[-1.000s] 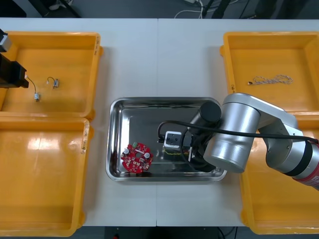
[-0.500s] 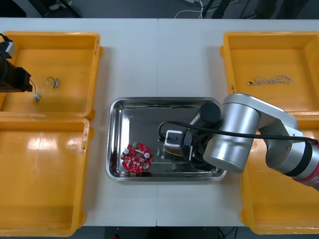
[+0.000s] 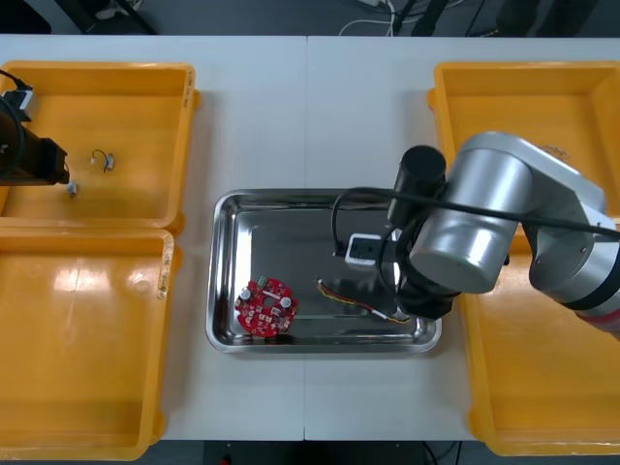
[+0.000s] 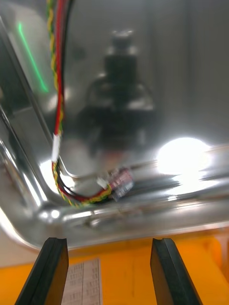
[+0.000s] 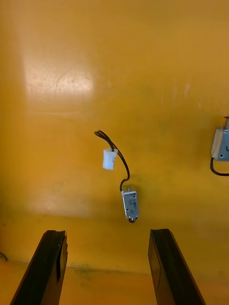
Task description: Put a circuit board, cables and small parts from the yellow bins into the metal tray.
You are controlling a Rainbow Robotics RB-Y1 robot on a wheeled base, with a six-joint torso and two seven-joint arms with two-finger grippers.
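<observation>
Front view: my left gripper point(image 3: 46, 163) sits at the far left edge of the frame, over the upper-left yellow bin point(image 3: 145, 77). One small metal part point(image 3: 73, 189) lies just beside it and a second small metal part point(image 3: 103, 160) a little to the right. The metal tray point(image 3: 221, 276) is at centre frame. A red circuit board point(image 3: 265, 307) rests in its lower-left area, and a red and yellow cable point(image 3: 356, 300) lies along its lower right. The right arm point(image 3: 475, 228) hangs over the tray's right end. Right wrist view: the right gripper point(image 4: 109, 271) is empty, its fingers point(image 4: 52, 269) standing well apart. Beyond them the red and yellow cable point(image 4: 59, 95) curls into the tray's rounded corner point(image 4: 28, 209), its plug end on the shiny floor. Left wrist view: the left gripper point(image 5: 107, 267) is likewise spread and holding nothing. The small metal part point(image 5: 130, 207), with a black lead and white plug, lies on the bin floor point(image 5: 114, 57) just past the fingers point(image 5: 164, 264), between their lines and clear of both. The second small metal part point(image 5: 220, 145) lies well off to the side.
</observation>
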